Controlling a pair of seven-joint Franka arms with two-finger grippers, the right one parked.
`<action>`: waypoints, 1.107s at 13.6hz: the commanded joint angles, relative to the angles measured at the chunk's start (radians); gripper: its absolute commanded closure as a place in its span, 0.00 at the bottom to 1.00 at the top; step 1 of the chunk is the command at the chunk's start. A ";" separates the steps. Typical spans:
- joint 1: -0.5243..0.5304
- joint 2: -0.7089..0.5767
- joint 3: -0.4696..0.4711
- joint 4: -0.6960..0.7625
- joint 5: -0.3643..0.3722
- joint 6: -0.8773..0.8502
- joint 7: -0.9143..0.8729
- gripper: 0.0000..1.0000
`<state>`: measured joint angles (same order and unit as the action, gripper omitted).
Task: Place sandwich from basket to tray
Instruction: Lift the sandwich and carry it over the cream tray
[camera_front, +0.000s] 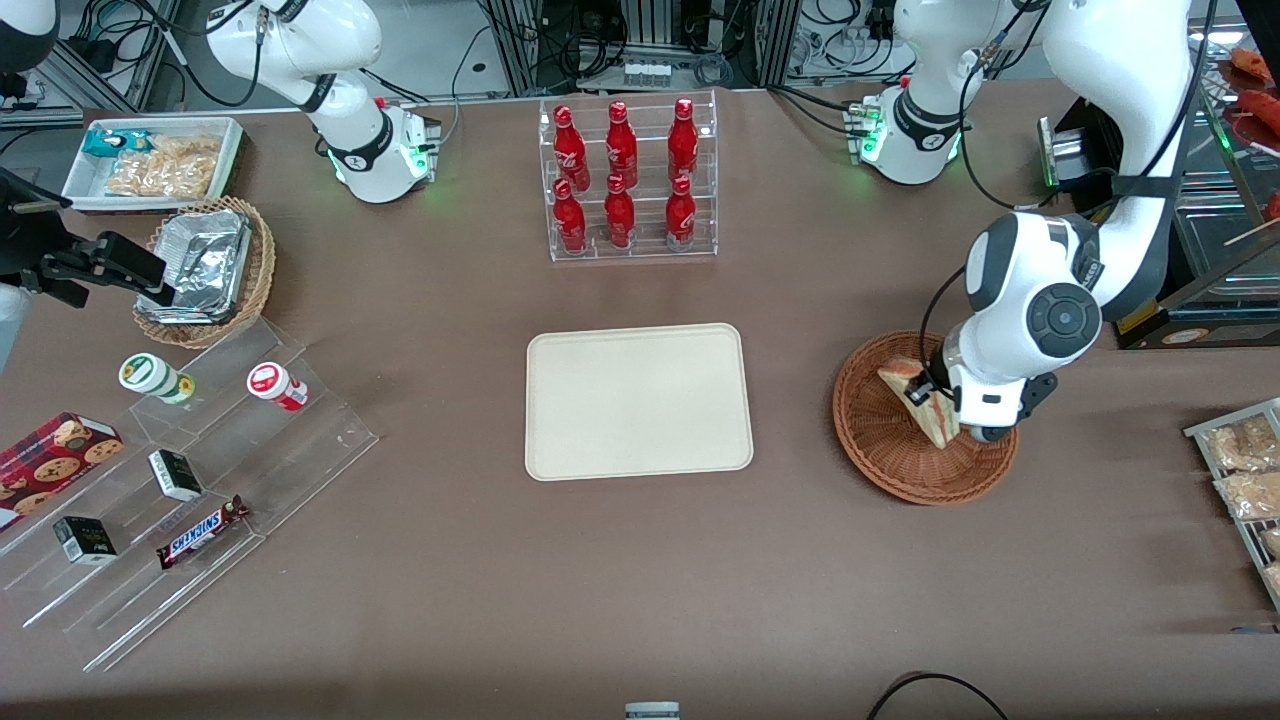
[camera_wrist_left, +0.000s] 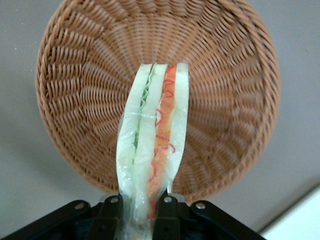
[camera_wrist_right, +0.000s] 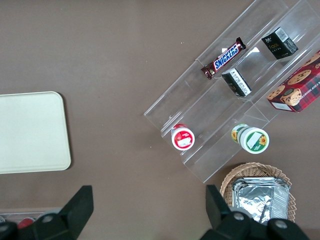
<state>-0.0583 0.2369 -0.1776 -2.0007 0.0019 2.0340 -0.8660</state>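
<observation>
Woven basket (camera_wrist_left: 90, 75); pincer (camera_wrist_left: 139, 212) clamps wedge sandwich (camera_wrist_left: 152, 145).

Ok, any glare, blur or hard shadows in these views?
Front view: even light, soft shadows, green base LEDs glow. Left wrist view: sandwich sharp in the shut end effector, wrap glinting, above the basket. Right wrist view: foil glares mildly.

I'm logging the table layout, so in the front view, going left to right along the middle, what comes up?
Red-capped jar → tray → basket → sandwich, pinched by the gripper just above the basket.
</observation>
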 joint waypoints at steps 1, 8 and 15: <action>-0.011 0.011 -0.075 0.063 0.023 -0.061 0.030 0.90; -0.012 0.220 -0.344 0.279 0.076 -0.055 0.035 0.92; -0.244 0.430 -0.349 0.512 0.266 -0.034 -0.209 0.92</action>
<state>-0.2511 0.5975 -0.5277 -1.5784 0.2249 2.0028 -1.0177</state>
